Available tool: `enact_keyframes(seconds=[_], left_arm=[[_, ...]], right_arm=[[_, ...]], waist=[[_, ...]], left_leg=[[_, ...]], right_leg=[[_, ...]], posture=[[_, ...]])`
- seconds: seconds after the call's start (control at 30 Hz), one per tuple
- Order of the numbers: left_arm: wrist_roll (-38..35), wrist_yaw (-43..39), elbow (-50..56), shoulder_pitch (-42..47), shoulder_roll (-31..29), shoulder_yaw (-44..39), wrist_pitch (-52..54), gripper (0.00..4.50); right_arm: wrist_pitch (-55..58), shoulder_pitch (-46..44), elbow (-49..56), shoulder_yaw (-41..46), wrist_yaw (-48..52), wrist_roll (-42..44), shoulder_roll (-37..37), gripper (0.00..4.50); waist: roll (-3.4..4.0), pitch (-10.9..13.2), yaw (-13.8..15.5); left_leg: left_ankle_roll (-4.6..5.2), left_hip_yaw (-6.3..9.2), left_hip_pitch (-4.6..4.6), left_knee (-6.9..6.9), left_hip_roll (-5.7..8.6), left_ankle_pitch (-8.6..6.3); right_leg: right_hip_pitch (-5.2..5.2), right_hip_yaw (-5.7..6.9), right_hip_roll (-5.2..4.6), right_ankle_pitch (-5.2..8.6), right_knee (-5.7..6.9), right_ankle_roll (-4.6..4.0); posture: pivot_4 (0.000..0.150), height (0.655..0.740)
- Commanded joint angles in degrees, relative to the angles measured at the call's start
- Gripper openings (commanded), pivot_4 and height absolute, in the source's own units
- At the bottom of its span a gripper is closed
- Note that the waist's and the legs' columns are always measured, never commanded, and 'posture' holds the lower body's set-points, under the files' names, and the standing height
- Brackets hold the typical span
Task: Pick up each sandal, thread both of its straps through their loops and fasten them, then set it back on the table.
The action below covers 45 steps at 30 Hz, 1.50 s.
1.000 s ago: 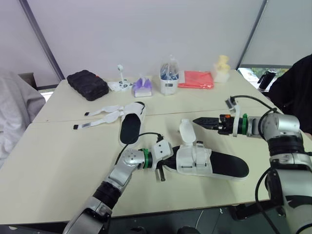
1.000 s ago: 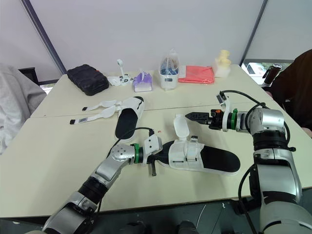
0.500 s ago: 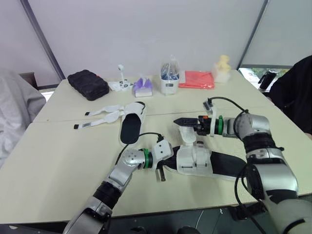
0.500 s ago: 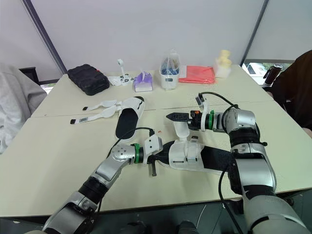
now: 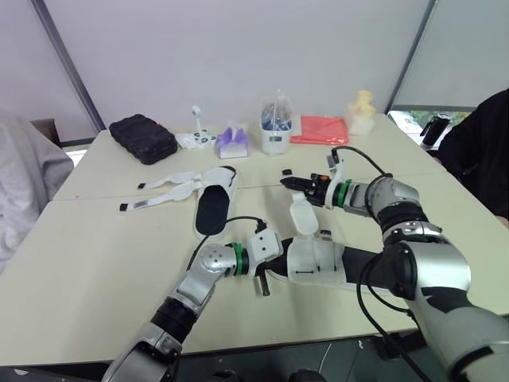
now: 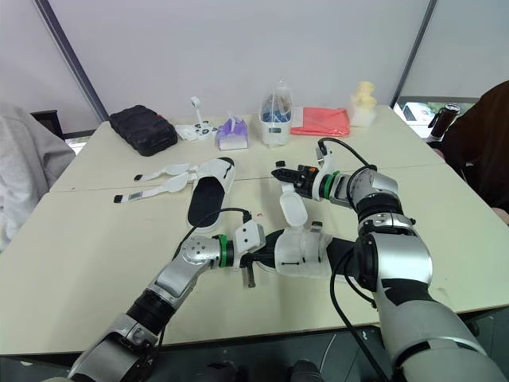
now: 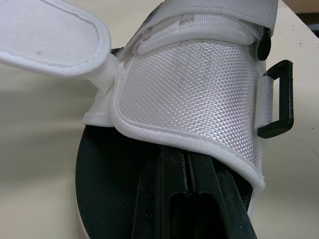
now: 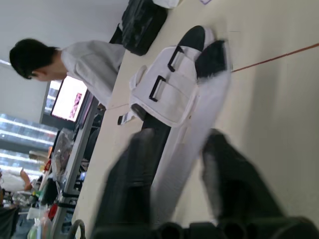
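Observation:
The near sandal (image 5: 322, 261), black sole with a white upper, lies on the table (image 5: 95, 255). My left gripper (image 5: 269, 259) is shut on its toe end; in the left wrist view the black fingers (image 7: 189, 199) run under the white upper (image 7: 194, 84), beside a black loop (image 7: 276, 99). One white strap (image 5: 301, 215) stands up from the sandal. My right gripper (image 5: 288, 182) hovers at the strap's tip, its blurred fingers (image 8: 127, 179) apart with the strap (image 8: 199, 114) seen between them. The second sandal (image 5: 213, 208) lies farther left, its straps (image 5: 167, 187) spread out.
Along the table's far side stand a black pouch (image 5: 143, 138), a purple tissue pack (image 5: 233, 142), a clear container (image 5: 276, 127), a red cloth (image 5: 320, 130) and a yellow figure (image 5: 363, 111). A person in dark clothes (image 5: 481, 151) sits at the right, grey clothing (image 5: 20, 183) at the left.
My right arm has swung left, from beside the near sandal to the tip of its upright strap, and its fingers are moving together. The left gripper has kept its hold.

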<state>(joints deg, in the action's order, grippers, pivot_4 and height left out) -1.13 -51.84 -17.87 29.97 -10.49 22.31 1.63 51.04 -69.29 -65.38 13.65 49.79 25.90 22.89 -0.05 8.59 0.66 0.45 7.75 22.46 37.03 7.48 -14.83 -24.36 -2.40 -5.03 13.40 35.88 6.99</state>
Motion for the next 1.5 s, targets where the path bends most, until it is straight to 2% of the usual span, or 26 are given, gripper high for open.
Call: enact_keyframes(seconds=[0.03,0.13,0.23,0.37,0.47,0.7,0.73,0.8,0.93,1.0,1.1,1.2,1.43,1.5], left_arm=[[2.2,0.9,-2.0,-1.2,-0.3,1.4,1.3,0.00],[2.2,0.8,-2.0,-1.2,-0.3,1.5,1.3,0.00],[2.2,0.4,-2.1,-1.2,-0.3,1.8,1.2,0.00],[2.0,0.1,-1.8,-1.4,-0.6,2.0,1.2,0.00],[1.9,-0.3,-1.4,-1.8,-1.0,2.0,1.3,0.00],[1.7,-1.0,-0.7,-2.2,-1.6,2.2,1.6,0.00],[1.7,-1.5,-0.8,-2.1,-1.7,2.4,1.7,0.00],[1.6,-2.1,-0.9,-1.9,-1.8,2.7,1.9,0.00],[1.6,-2.8,-1.2,-1.6,-1.9,3.1,1.9,0.00],[1.6,-3.1,-1.5,-1.3,-1.9,3.1,1.7,0.00],[1.7,-3.3,-1.9,-1.1,-1.8,3.0,1.7,0.00],[1.7,-3.3,-2.2,-0.9,-1.6,3.0,1.7,0.00],[0.5,-4.3,-2.5,-1.0,-1.2,2.7,3.2,0.00],[-0.1,-5.4,-2.0,-1.2,-1.4,2.7,4.4,0.00]], right_arm=[[-1.3,-1.9,2.0,0.4,1.9,-0.4,0.4,0.02],[-1.7,-2.0,2.2,0.4,2.6,-0.8,0.5,0.02],[-7.9,0.4,8.9,-2.9,6.7,-3.2,1.4,0.02],[-19.4,10.7,29.5,-6.5,11.3,-4.5,2.3,0.02],[-31.6,20.4,46.0,-7.7,10.2,-6.8,2.6,0.02],[-44.5,33.5,66.4,-9.6,6.3,-10.8,4.2,0.02],[-58.5,38.4,69.2,-10.4,8.4,-14.3,6.0,0.02],[-76.6,44.4,72.0,-11.6,10.6,-18.6,8.6,0.02],[-96.7,49.3,68.5,-13.2,11.8,-20.2,12.8,0.02],[-103.9,51.7,65.9,-14.2,11.9,-20.7,15.3,0.02],[-108.1,52.4,63.0,-15.9,10.2,-22.5,17.0,0.02],[-111.4,50.1,59.0,-16.5,7.8,-24.9,17.6,0.88],[-123.0,43.4,47.4,-14.6,0.7,-34.7,21.4,4.47],[-125.8,41.3,44.1,-13.1,-2.1,-38.0,23.1,4.47]], waist=[[0.00,0.0,0.0],[0.00,0.0,0.0],[0.00,0.0,0.0],[0.00,0.0,0.0],[0.00,0.0,0.0],[0.00,0.0,0.0],[0.00,0.0,0.1],[-0.01,0.0,0.5],[-0.02,0.0,-0.2],[-0.05,0.0,0.0],[-0.05,0.0,0.0],[-0.04,0.0,0.0],[-0.07,0.0,0.1],[-0.07,0.0,0.1]], left_leg=[[0.00,0.00,0.00,0.00,0.00,0.00],[0.00,0.00,0.00,0.00,0.00,0.00],[0.00,0.00,0.00,0.00,0.00,0.00],[0.00,0.01,0.00,0.01,0.00,0.00],[0.00,0.00,0.00,-0.01,0.00,0.00],[-0.04,-0.04,-0.01,0.00,-0.02,0.02],[-0.04,-0.04,-0.02,0.00,-0.02,0.02],[-0.04,0.03,-0.02,-0.01,-0.01,0.02],[-0.04,-0.19,-0.10,0.00,0.01,0.02],[-0.03,-0.21,-0.20,0.00,-0.01,0.02],[-0.03,-0.19,-0.29,-0.02,-0.05,0.02],[-0.02,-0.21,-0.35,-0.02,-0.06,0.02],[0.02,-0.20,-0.79,-0.08,-0.07,-0.01],[0.06,-0.21,-1.06,-0.15,-0.07,-0.04]], right_leg=[[0.00,0.00,0.01,0.00,0.00,0.00],[0.00,0.00,0.00,0.00,0.00,0.00],[-0.01,0.00,0.00,0.00,0.01,0.00],[-0.02,0.03,0.02,0.00,0.04,0.01],[-0.06,0.03,0.01,0.01,0.07,0.03],[-0.08,0.03,0.02,0.02,0.10,0.04],[-0.08,0.03,0.02,0.02,0.10,0.03],[-0.02,0.10,0.04,0.04,0.07,0.06],[0.03,0.03,0.04,0.10,0.03,0.15],[0.14,0.03,0.05,0.10,0.04,0.15],[0.23,0.04,0.09,0.11,0.04,0.14],[0.25,-0.01,0.11,0.11,0.06,0.13],[0.72,0.00,0.15,0.15,-0.03,0.10],[0.99,0.00,0.15,0.20,-0.11,0.12]], posture=[[0.150,0.7400],[0.150,0.7400],[0.150,0.7400],[0.150,0.7400],[0.150,0.7400],[0.150,0.7400],[0.150,0.7400],[0.150,0.7400],[0.150,0.7400],[0.150,0.7400],[0.150,0.7400],[0.150,0.7400],[0.150,0.7400],[0.150,0.7400]])
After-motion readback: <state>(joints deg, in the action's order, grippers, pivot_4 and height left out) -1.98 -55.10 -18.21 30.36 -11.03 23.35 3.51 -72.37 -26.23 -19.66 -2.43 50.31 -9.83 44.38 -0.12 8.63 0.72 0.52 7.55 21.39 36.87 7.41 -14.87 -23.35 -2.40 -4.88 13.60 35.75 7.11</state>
